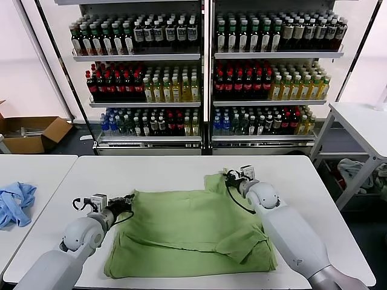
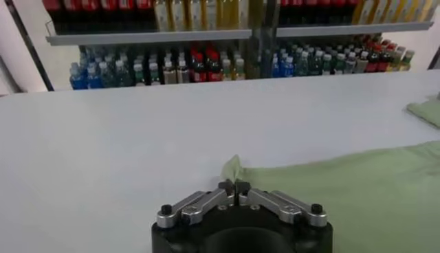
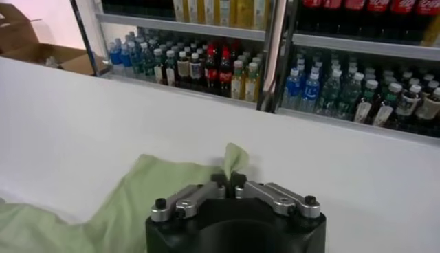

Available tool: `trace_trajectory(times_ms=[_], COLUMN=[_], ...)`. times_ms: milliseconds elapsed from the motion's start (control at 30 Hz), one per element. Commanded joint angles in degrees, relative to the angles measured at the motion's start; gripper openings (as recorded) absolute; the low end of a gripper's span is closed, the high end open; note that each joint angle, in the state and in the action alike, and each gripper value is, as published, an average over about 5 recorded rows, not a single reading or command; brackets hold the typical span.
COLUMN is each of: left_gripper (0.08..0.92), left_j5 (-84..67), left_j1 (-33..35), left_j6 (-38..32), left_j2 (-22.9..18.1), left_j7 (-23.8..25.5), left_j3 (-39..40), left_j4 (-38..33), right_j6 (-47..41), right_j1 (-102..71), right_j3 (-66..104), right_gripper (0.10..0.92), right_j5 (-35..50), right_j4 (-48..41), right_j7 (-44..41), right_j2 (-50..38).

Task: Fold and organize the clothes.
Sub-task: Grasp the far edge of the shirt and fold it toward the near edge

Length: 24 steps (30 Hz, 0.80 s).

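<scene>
Green polo shirt (image 1: pixel 187 232) lies spread on the white table (image 1: pixel 181 166), partly folded, one sleeve turned over near the front right. Left gripper (image 1: pixel 128 201) is clamped on the shirt's far-left corner, a small peak of fabric pinched between its fingertips (image 2: pixel 225 185). Right gripper (image 1: pixel 230 176) is clamped on the far-right corner near the collar edge, cloth poking up between its closed fingers (image 3: pixel 218 180).

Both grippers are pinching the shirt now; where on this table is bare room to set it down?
Bare white table runs between the light green cotton polo shirt and the bottle shelves. A narrower strip lies beside the right gripper. Near edge crowded by both arms; left gripper holds the opposite corner.
</scene>
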Motion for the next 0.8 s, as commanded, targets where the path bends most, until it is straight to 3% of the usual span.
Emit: trace_trajectory(times_ms=[33,300,467,800], left_gripper=[0.081,0.081,0.081,0.081], left_j5=[1.6,4.8,5.5,12.4], left_j1=[3.3,11.4,17.7,32.3], left_j6=[-4.2,-8.4,-6.5,-4.7], left_j2=[2.7,5.1,5.0,2.8], left_j7=[-1.0,-5.6,-11.3,-16.2], left_j3=[-1.0,-3.2,-5.2,-9.6], left_j4=[-6.1,-14.4,-22.1,-32.6], right_j6=[1.0,1.9,3.4,5.9], right_j1=[-3.7,-13.7,-22.1,-35.5], right_j3=[0.9,6.8,11.0,15.1], right_gripper=[0.109,0.109,0.109,0.109], right_j5=[2.8,6.1,5.7,0.5], right_j4=[12.5,29.9,39.6,50.2], right_j7=[1.8,5.6,6.5,9.5], right_j2=[-5.8,-14.5,-18.7,-20.5])
